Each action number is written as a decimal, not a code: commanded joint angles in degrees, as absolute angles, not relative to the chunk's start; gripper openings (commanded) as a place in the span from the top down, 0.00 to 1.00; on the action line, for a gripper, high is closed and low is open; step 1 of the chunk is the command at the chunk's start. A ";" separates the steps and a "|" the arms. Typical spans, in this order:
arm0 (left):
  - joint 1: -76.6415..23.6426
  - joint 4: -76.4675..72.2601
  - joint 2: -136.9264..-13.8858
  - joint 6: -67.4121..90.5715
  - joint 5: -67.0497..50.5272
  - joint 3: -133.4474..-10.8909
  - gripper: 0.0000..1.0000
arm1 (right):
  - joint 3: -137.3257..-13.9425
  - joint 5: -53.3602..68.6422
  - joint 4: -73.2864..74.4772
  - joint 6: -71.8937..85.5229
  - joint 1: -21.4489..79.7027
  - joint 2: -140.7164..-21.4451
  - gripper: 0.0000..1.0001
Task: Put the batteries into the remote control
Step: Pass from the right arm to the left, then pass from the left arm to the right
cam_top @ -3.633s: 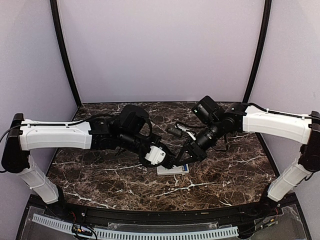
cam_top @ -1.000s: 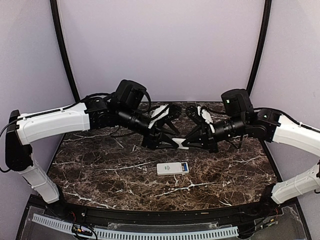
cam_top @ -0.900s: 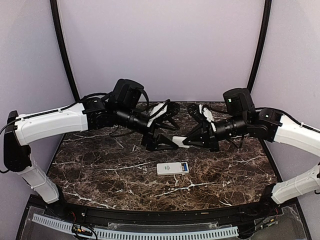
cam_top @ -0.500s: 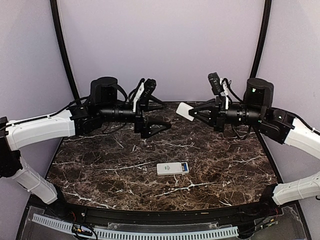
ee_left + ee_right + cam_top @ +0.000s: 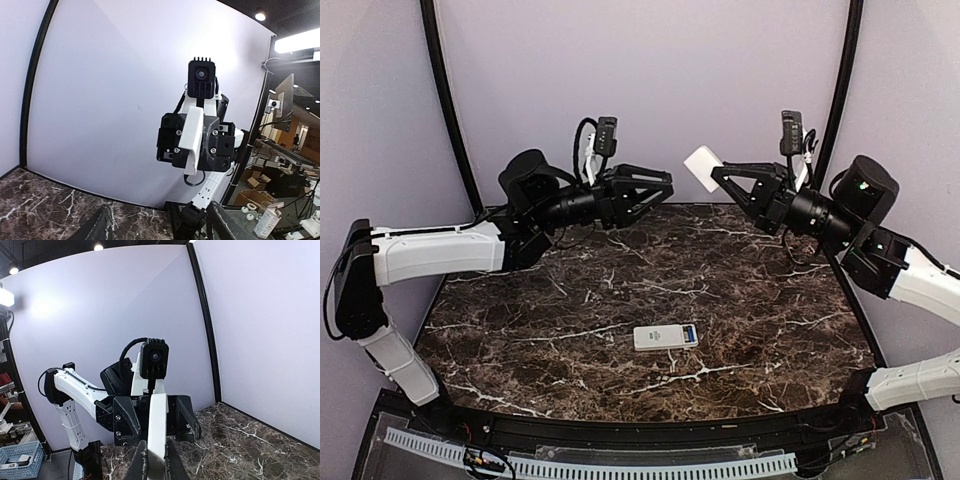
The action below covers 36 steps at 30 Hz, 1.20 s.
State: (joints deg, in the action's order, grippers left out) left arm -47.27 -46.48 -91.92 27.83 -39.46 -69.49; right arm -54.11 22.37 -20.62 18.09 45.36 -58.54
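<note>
Remote control (image 5: 666, 337) lying flat on the bench (image 5: 520, 310), display side up, its long axis running side to side and the small blue display end toward the right arm's side. Both grippers hang high over the far part of the bench, facing one another tip to tip but apart, so the remote lies well below each and toward the near edge. The left gripper (image 5: 660, 186) is spread wide and holds nothing; its wrist view shows the two fingers far apart at the lower edge, with only the opposite arm between them. The right gripper (image 5: 718, 172) is pinched on a small flat white panel (image 5: 702, 168), seen edge-on between its fingers in the right wrist view. This may be the battery cover, though that cannot be confirmed. No batteries can be made out in any view. In the overhead view the left gripper stands well beyond the remote but almost in line with it side to side and is free, so it is judged the better placed to descend. The right gripper sits off toward the display end and is occupied. A grasp would probably need the fingers to close across the remote's narrow width, that is, crosswise to its long axis.
</note>
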 commanded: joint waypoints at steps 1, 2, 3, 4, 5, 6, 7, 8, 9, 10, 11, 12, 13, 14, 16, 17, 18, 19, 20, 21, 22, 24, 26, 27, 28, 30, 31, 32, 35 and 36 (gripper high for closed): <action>-49.17 -57.89 -95.25 34.80 -44.22 -72.78 0.36 | -52.51 21.80 -25.80 19.77 45.62 -58.37 1.00; -49.50 -58.20 -95.66 34.74 -44.39 -73.26 0.35 | -52.48 21.80 -25.75 19.77 45.73 -58.42 1.00; -50.04 -58.41 -96.25 34.77 -44.36 -73.80 0.36 | -52.47 21.86 -25.63 19.78 45.71 -58.49 1.00; -50.16 -58.86 -96.51 34.99 -44.15 -73.95 0.38 | -52.43 22.11 -25.34 19.83 45.77 -58.47 1.00; -50.18 -59.45 -96.86 35.25 -43.60 -73.93 0.43 | -52.42 22.40 -25.17 19.84 45.79 -58.66 1.00; -50.23 -59.92 -97.08 35.86 -43.38 -74.03 0.50 | -52.39 22.64 -25.03 19.93 45.79 -58.78 1.00; -50.31 -60.97 -97.66 36.30 -43.50 -74.24 0.52 | -52.37 22.74 -24.86 20.01 45.80 -58.97 1.00; -50.30 -61.60 -98.46 37.31 -44.34 -75.01 0.54 | -52.38 22.71 -24.64 20.04 45.79 -59.25 1.00; -50.33 -62.79 -98.85 37.90 -44.71 -75.38 0.54 | -52.34 22.53 -24.40 20.08 45.79 -59.39 1.00; -50.40 -63.26 -99.57 38.81 -45.15 -76.06 0.55 | -52.31 22.38 -24.38 20.19 45.87 -59.44 1.00; -50.42 -63.67 -99.88 39.22 -45.16 -76.35 0.55 | -52.10 22.33 -24.85 20.32 45.88 -59.49 1.00; -50.44 -63.78 -100.45 39.64 -45.26 -76.92 0.56 | -51.89 22.26 -25.35 20.43 45.88 -59.45 1.00; -50.49 -63.98 -100.67 39.97 -45.31 -77.18 0.58 | -51.86 22.24 -25.67 20.47 45.88 -59.54 1.00; -50.57 -64.07 -101.13 40.07 -45.32 -77.63 0.60 | -51.86 22.12 -25.62 20.43 45.88 -59.70 1.00; -50.64 -64.20 -101.64 40.13 -45.62 -78.40 0.67 | -51.86 21.83 -25.05 20.27 45.88 -59.95 1.00; -50.68 -63.97 -101.80 40.11 -45.66 -79.04 0.70 | -51.86 21.80 -24.98 20.19 45.88 -60.07 1.00; -50.70 -63.67 -102.02 40.05 -45.78 -79.29 0.73 | -51.78 21.84 -24.80 20.13 45.88 -60.21 1.00; -50.71 -63.12 -102.12 40.07 -45.87 -79.72 0.79 | -51.70 21.95 -24.80 20.13 45.88 -60.30 1.00; -50.71 -62.84 -102.26 40.03 -46.03 -79.81 0.82 | -51.62 21.97 -24.77 20.13 45.91 -60.37 1.00; -50.76 -62.80 -102.28 39.98 -46.13 -79.83 0.91 | -51.49 21.91 -24.68 20.13 45.93 -60.32 1.00; -50.78 -62.72 -102.30 39.94 -46.21 -79.82 0.96 | -51.36 21.77 -24.65 20.13 45.88 -60.25 1.00; -50.78 -62.67 -102.30 39.84 -46.56 -79.69 1.00 | -51.02 21.37 -24.61 20.04 45.93 -59.99 1.00; -50.72 -62.01 -102.24 39.91 -47.06 -79.57 1.00 | -51.20 21.35 -22.98 19.27 45.88 -59.43 1.00; -50.71 -61.46 -101.96 39.55 -47.21 -79.48 1.00 | -51.80 21.43 -20.68 18.79 45.88 -59.11 0.99; -50.71 -59.33 -101.74 39.20 -47.29 -79.42 1.00 | -52.99 21.59 -17.23 17.98 45.83 -58.70 0.88; -50.71 -53.59 -100.71 34.93 -47.24 -79.30 1.00 | -57.72 20.99 -6.57 15.25 45.71 -58.22 0.69; -50.76 -50.83 -99.80 33.33 -46.88 -79.41 1.00 | -60.26 20.63 -0.10 13.55 45.64 -58.18 0.62; -50.82 -44.74 -99.38 28.94 -46.47 -80.19 1.00 | -62.38 20.40 5.83 12.19 45.51 -58.13 0.58; -50.96 -30.55 -98.98 20.46 -45.91 -84.94 1.00 | -67.41 20.58 18.61 9.85 44.76 -57.78 0.51; -51.04 -23.13 -99.06 16.81 -46.02 -87.62 1.00 | -68.75 21.23 23.09 9.25 44.39 -57.66 0.50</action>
State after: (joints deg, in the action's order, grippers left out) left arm -50.70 -46.17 -102.30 30.85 -45.60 -80.31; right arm -62.83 21.12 2.42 13.87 45.30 -59.20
